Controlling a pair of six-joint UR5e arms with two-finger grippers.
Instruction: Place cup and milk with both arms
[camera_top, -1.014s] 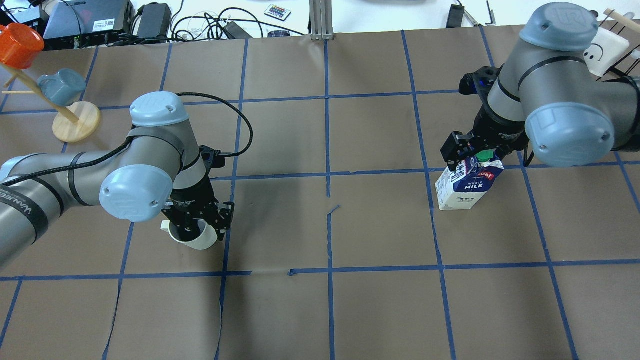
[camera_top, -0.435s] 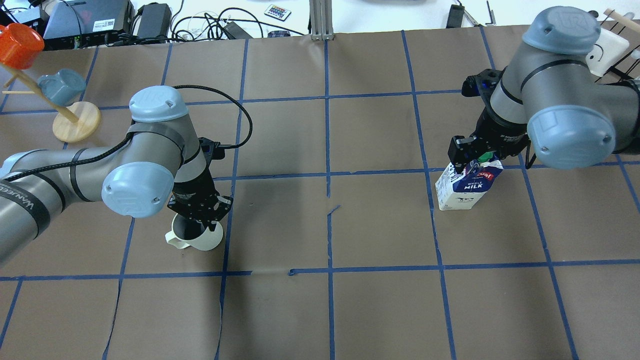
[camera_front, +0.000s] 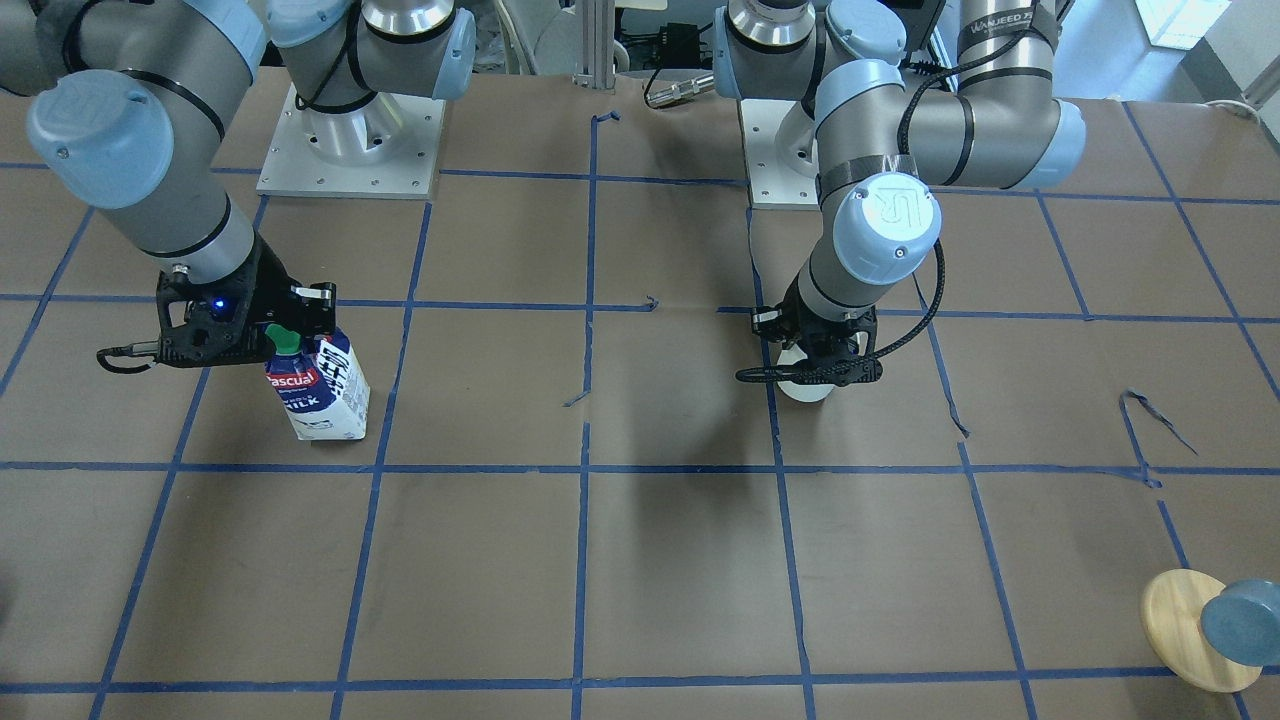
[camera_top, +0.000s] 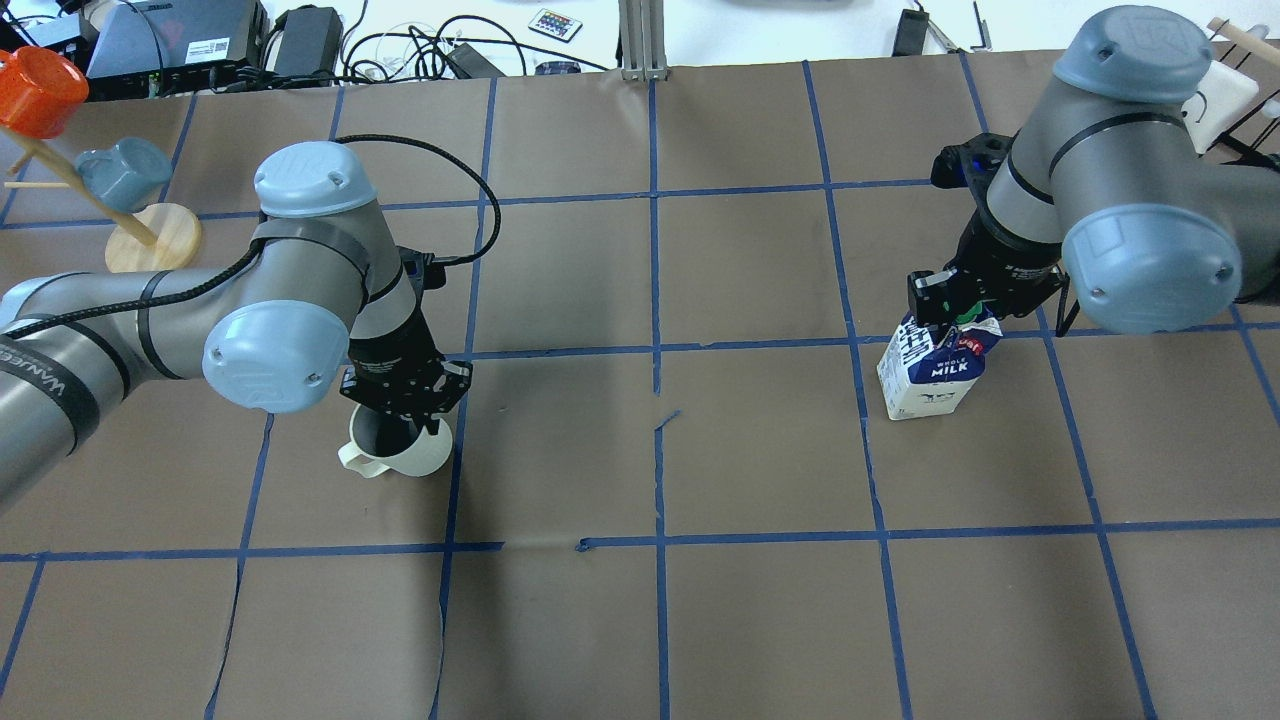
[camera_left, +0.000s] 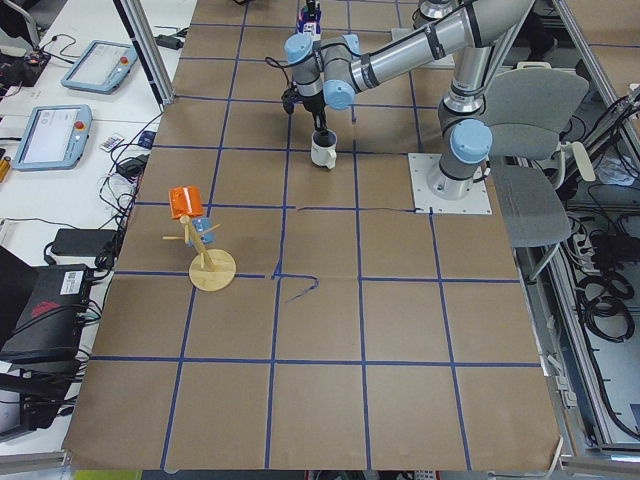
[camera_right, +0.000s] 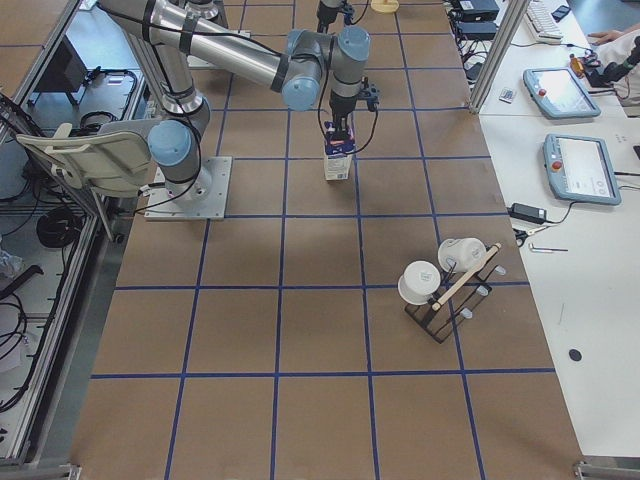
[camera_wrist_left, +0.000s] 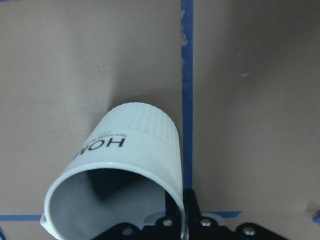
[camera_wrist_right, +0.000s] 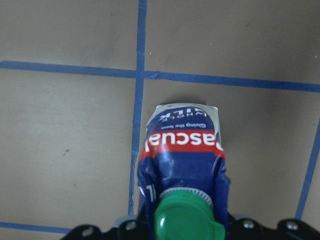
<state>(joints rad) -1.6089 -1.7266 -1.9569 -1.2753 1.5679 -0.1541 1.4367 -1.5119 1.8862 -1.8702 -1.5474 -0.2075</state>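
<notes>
Milk (camera_front: 322, 395), front view: upright near the counter's (camera_front: 600, 560) end on the robot's right, right pincer (camera_front: 295, 338) closing on its gable. Overhead: cup (camera_top: 400, 458) mouth-up toward the opposite end, handle pointing to that end, its rim wall pinched by the left pincer (camera_top: 425, 420).

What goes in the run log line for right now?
left jaws: shut on cup | right jaws: closing on milk

"HOM" on cup (camera_wrist_left: 135, 135); "MILK" on milk (camera_top: 930, 385)
</notes>
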